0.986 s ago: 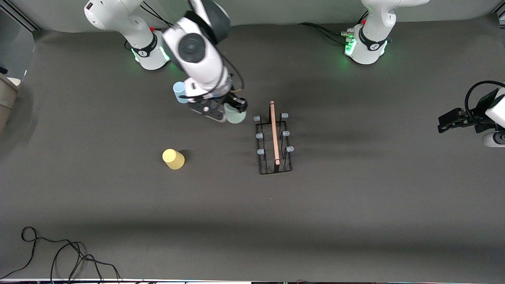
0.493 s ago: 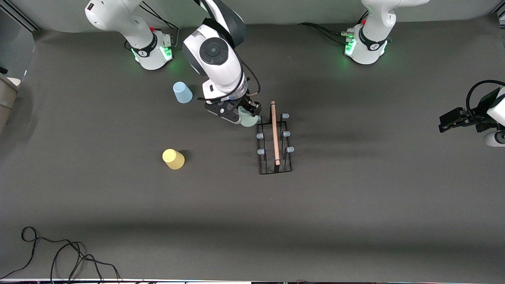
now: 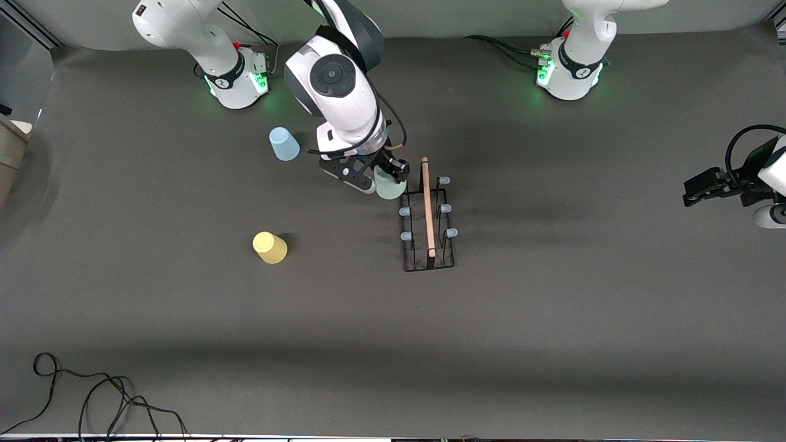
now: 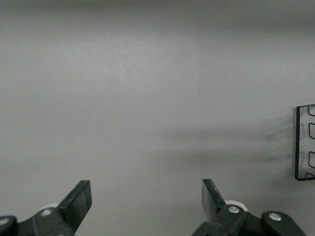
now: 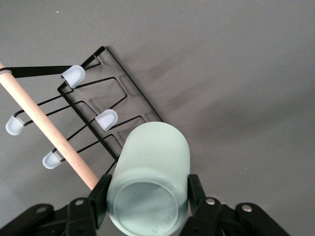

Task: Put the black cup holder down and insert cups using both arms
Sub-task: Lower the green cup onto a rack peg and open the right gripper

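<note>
The black cup holder [image 3: 427, 221] stands mid-table, its wooden rod handle [image 5: 47, 130] on top and its pegs tipped pale grey-blue. My right gripper [image 3: 385, 178] is shut on the pale grey-green cup [image 5: 150, 182], held mouth down with a finger [image 5: 101, 191] on each side. The cup [image 3: 388, 186] hangs over the holder's corner peg at the end farthest from the front camera. The light blue cup [image 3: 284, 143] and the yellow cup [image 3: 269, 247] stand upside down on the mat toward the right arm's end. My left gripper [image 3: 697, 187] waits open and empty [image 4: 146, 196] over the left arm's end.
A corner of the holder's wire base [image 4: 305, 142] shows in the left wrist view. Loose black cables [image 3: 92, 393] lie near the table's front edge at the right arm's end. The arm bases [image 3: 236, 80] [image 3: 568, 70] stand along the edge farthest from the front camera.
My right gripper has carried the grey-green cup from beside the light blue cup over to the holder's corner peg, uncovering the blue cup. The left arm has not moved.
</note>
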Motion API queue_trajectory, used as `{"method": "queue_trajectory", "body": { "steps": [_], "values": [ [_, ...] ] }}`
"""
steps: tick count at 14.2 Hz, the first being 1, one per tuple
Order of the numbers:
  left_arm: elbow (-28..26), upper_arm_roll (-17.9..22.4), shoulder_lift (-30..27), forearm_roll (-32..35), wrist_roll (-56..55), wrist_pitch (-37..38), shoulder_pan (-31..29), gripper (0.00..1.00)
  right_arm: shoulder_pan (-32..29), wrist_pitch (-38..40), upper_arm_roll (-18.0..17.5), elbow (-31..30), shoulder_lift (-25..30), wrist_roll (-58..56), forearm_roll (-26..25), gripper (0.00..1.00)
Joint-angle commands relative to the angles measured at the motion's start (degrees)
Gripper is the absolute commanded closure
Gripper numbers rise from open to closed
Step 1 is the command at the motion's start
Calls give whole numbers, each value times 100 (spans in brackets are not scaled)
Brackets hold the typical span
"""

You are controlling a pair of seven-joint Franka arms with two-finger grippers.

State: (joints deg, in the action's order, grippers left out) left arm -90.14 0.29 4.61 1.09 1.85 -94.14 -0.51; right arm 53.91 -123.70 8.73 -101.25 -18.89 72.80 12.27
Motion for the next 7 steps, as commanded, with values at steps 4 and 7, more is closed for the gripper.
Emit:
{"method": "queue_trajectory", "body": {
  "steps": [4,7],
  "values": [
    [208,-20,75,49,-9,28,16,0,190,-330,32,263,-527,173,21,100],
    [278,-3,67,31,9,151,-45,0,208,-409,32,263,-694,173,21,100]
  ]
}}
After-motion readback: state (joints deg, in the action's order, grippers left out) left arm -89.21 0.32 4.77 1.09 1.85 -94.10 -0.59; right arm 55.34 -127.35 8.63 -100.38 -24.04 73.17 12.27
